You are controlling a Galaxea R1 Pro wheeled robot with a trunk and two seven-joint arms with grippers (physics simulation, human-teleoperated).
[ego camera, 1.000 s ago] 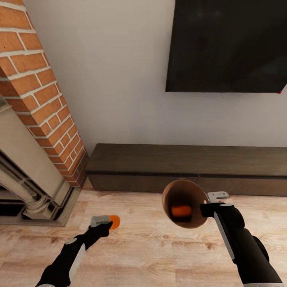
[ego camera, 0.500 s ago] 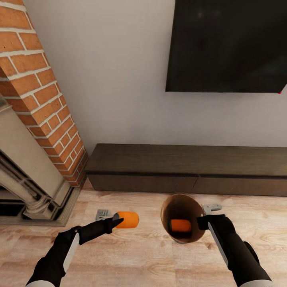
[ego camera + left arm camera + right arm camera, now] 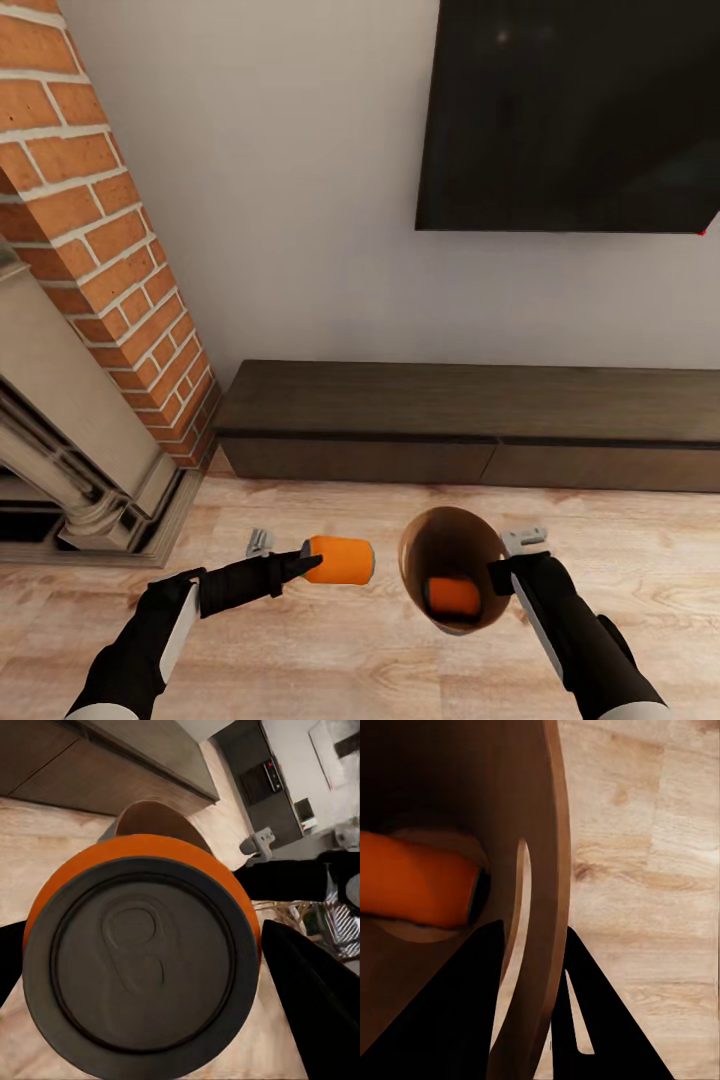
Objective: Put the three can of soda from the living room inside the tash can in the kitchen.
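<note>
- We see our left gripper [image 3: 300, 567] holding an orange soda can [image 3: 340, 560] on its side — the jaws closed on it, above the wood floor [image 3: 330, 650].
- In the left wrist view the can's dark top [image 3: 142, 967] faces the camera, with the bin just beyond it.
- Our right gripper [image 3: 508, 572] clamps the rim of the trash can [image 3: 450, 545], one finger inside the wall and one outside, the bin tilted with its mouth toward the held can.
- A second orange can [image 3: 453, 597] lies inside the bin — the right wrist view shows it [image 3: 416, 889] resting on the brown interior.
- Ahead stand a brick fireplace [image 3: 90, 250], a low dark cabinet [image 3: 470, 420] and a black TV [image 3: 570, 110].
</note>
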